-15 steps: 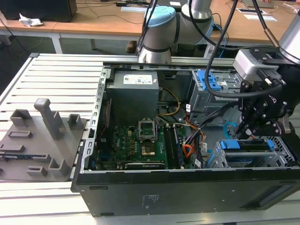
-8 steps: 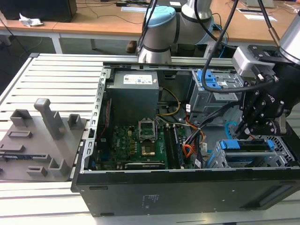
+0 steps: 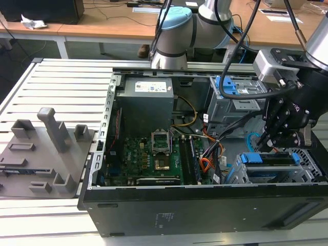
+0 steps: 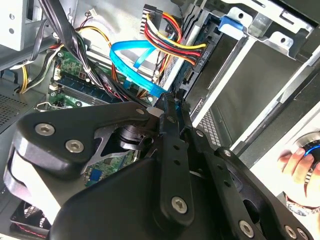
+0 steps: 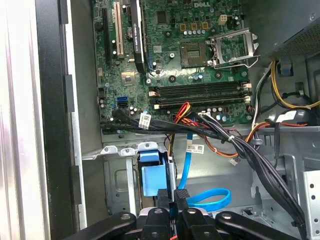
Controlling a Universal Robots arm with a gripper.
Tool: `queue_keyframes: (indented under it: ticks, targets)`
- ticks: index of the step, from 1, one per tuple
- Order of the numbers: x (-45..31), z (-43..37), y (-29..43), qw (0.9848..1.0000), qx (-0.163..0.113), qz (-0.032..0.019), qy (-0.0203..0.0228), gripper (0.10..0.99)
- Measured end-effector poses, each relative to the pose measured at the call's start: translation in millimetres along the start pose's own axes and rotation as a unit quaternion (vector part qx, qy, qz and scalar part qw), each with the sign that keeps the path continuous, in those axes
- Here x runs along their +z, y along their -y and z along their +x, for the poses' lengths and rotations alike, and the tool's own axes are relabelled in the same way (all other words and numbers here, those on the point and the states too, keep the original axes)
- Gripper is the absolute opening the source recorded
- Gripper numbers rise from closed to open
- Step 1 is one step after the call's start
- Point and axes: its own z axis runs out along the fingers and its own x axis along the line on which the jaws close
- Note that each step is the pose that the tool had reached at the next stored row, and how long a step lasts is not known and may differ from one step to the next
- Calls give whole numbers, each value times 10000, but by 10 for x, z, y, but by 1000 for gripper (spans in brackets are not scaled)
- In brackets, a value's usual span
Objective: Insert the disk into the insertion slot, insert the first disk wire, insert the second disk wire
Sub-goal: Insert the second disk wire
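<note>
Between tool [image 4: 172, 100] fingertips, looped light-blue second disk wire [image 4: 132, 62].

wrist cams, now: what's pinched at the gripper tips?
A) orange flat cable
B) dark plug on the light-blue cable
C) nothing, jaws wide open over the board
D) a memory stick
B: in both wrist views the gripper is closed on the small dark plug at the end of the second disk wire, whose light-blue loop curves away from the tips, beside the disk seated in the insertion slot.
</note>
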Motion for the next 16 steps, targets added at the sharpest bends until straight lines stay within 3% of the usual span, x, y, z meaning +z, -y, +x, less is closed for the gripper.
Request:
queue_keyframes:
  ticks: [4,7,12,16]
  targets:
    - [2,-1,10,10000,3,0,1,165]
    - [5,-8,75,10000,3,-1,0,165]
    - [37,-9,89,10000,3,-1,-1,165]
    - [45,-14,146,10000,3,-1,0,165]
